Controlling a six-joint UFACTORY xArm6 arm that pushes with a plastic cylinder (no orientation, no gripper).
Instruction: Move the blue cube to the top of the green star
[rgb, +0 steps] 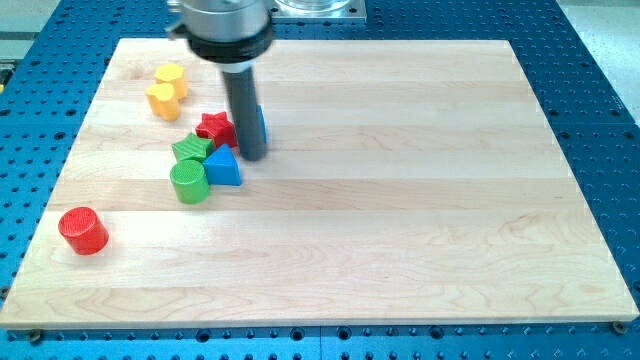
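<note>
The blue cube (260, 124) is mostly hidden behind my rod; only a sliver of it shows at the rod's right edge, to the right of the red star (214, 127). The green star (191, 149) lies just below and left of the red star. My tip (250, 156) rests on the board right of the blue triangular block (224, 167), just below the blue cube and right of the green star.
A green cylinder (188, 182) sits below the green star, touching the blue triangular block. Two yellow blocks (167, 88) lie near the view's top left. A red cylinder (83, 230) stands at the lower left. The wooden board (400, 200) lies on a blue perforated table.
</note>
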